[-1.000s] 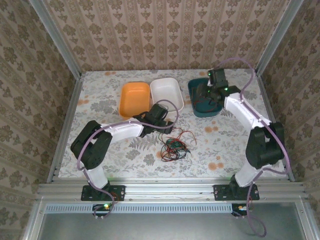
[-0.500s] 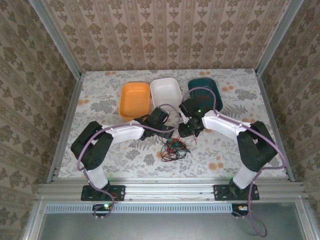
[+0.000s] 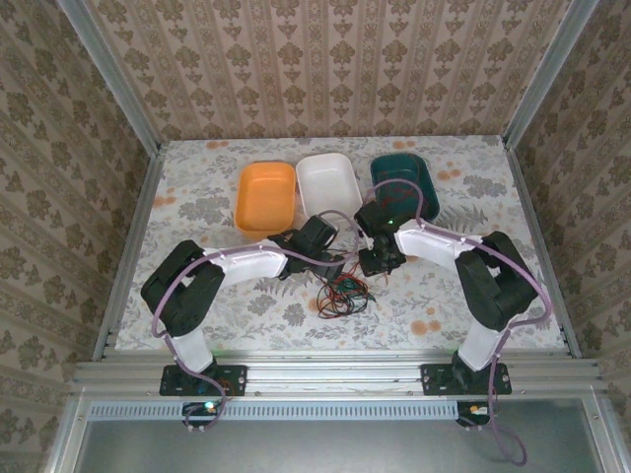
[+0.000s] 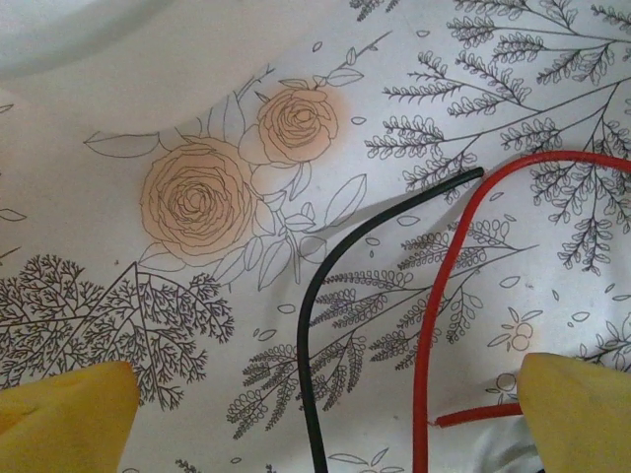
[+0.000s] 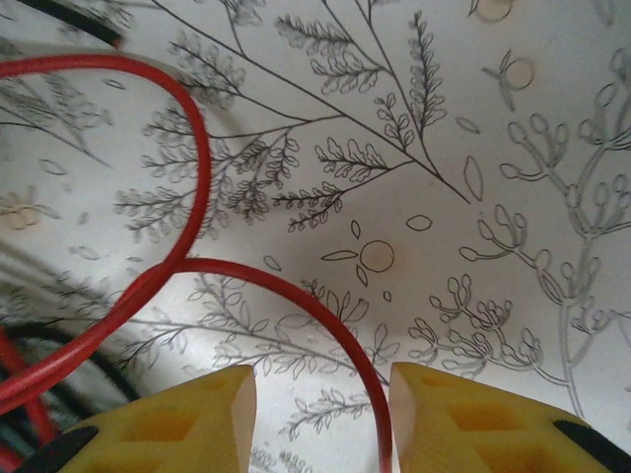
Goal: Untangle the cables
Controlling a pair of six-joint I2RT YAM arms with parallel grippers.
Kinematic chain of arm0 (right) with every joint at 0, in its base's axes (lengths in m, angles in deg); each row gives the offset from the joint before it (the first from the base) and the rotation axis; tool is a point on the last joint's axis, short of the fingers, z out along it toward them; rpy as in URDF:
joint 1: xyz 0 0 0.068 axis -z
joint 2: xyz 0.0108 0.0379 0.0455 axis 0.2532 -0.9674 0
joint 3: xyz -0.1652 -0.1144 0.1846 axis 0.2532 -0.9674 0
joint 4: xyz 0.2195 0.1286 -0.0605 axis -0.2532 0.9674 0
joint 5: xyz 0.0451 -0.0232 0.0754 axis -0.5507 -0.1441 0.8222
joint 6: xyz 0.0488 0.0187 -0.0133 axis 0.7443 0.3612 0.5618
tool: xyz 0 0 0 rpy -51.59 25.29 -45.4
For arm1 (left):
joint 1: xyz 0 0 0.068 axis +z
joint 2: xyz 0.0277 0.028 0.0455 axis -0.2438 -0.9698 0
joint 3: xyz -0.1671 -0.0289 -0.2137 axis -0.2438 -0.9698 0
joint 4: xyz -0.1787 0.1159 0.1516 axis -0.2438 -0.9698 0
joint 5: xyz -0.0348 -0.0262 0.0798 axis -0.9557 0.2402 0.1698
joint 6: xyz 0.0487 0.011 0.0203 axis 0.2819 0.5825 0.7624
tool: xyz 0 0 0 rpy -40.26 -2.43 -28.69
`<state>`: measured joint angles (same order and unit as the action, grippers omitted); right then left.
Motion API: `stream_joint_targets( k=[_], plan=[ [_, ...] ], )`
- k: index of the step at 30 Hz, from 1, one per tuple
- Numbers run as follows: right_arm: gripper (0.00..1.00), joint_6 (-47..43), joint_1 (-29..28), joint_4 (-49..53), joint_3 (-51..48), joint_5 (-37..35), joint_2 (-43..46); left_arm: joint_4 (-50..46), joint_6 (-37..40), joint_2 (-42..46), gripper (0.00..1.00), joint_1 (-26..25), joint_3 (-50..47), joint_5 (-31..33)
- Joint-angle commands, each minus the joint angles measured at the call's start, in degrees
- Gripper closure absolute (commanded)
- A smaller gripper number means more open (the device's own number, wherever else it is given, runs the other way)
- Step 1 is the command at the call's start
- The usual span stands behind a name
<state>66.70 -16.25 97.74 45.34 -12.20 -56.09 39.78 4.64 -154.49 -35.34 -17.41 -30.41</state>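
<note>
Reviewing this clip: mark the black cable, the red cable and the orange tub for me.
black cable (image 4: 302,345): left wrist view, on its lower, nearly straight stretch.
red cable (image 5: 205,163): right wrist view, on the bend of its upper loop.
orange tub (image 3: 266,197): top external view, on its bare floor.

Lab test booth: wallpapered panels (image 3: 325,59) in metal framing (image 3: 114,74) are enclosing a flowered tabletop (image 3: 197,207), robot arms (image 3: 237,261) sitting at its near edge.
</note>
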Motion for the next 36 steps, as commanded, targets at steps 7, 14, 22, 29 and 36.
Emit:
stream_joint_targets(
  k=[7,14,22,29,36],
  plan=[
    [1.0,2.5,1.0,-4.4,-1.5,-7.2,7.1,-2.6,0.5,-2.2,0.0,-0.5,1.0,1.2],
    [1.0,0.0,1.3,-11.7,-0.1,-17.6,22.6,-2.1,-0.3,-4.9,0.03,-0.7,1.4,0.9],
    [1.0,-5.1,2.7,-25.2,3.3,-28.2,35.2,-1.5,-0.7,-6.6,0.03,-0.7,1.1,1.1],
    [1.0,-5.4,4.7,-35.1,3.5,-29.4,40.9,-1.3,-0.6,-7.6,0.05,-0.7,0.9,0.9],
    [1.0,-5.8,6.5,-39.7,3.4,-31.5,41.9,-1.4,-0.7,-7.5,0.05,-0.7,-0.3,0.8]
  ],
)
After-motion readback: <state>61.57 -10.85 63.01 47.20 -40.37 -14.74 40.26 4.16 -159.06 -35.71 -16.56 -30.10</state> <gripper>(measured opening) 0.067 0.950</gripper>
